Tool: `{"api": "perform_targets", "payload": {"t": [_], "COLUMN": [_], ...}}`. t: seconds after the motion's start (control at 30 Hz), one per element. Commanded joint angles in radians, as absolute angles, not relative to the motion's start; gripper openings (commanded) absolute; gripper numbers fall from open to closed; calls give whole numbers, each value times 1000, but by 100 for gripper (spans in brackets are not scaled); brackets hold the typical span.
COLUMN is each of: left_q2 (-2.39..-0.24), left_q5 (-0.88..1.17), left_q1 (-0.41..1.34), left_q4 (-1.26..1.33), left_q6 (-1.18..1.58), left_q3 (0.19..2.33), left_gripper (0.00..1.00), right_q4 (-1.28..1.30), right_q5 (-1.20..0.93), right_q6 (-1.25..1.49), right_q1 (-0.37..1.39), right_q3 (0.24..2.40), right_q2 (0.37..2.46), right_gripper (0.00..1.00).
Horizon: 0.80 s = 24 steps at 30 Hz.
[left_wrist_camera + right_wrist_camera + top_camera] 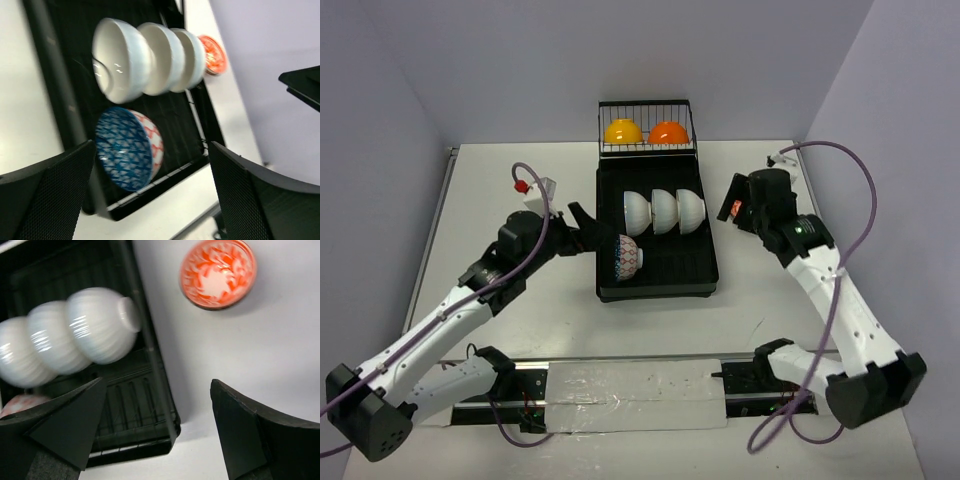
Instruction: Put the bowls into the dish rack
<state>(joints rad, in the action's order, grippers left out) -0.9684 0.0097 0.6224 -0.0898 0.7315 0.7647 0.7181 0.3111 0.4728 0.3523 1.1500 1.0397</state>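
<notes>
Left gripper (151,146) jaws stand spread wide just beside a blue-patterned bowl (127,149). This bowl stands on edge in the dish rack (665,275), at its near left corner; whether a finger touches it cannot be told. Just behind it, three white bowls (663,211) stand on edge in a row across the rack. Toward the far edge of the worktop (650,320), the rack's wire basket (647,112) holds a yellow bowl (622,131) and an orange bowl (668,132). Right gripper (157,383) jaws, also spread and holding nothing, hang over an upright red-white bowl (218,272) lying on the worktop just beside the rack's right side. Purple cables (872,200) loop along both arms.
</notes>
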Motion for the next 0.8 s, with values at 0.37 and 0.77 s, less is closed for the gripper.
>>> {"api": "perform_targets", "payload": {"t": [0.37, 0.77], "left_q2": [-802, -785], "left_q5": [-239, -207], "left_q1": [621, 621], "left_q4": [-403, -439], "left_q6": [407, 333], "left_q3": [821, 813], "left_gripper": [99, 99], "right_q4": [594, 495], "right_q5": [247, 210], "right_q6": [597, 551], "right_q1": [-67, -118], "right_q3": [1229, 1338], "right_q2": [1504, 1693], "right_gripper": [75, 50]}}
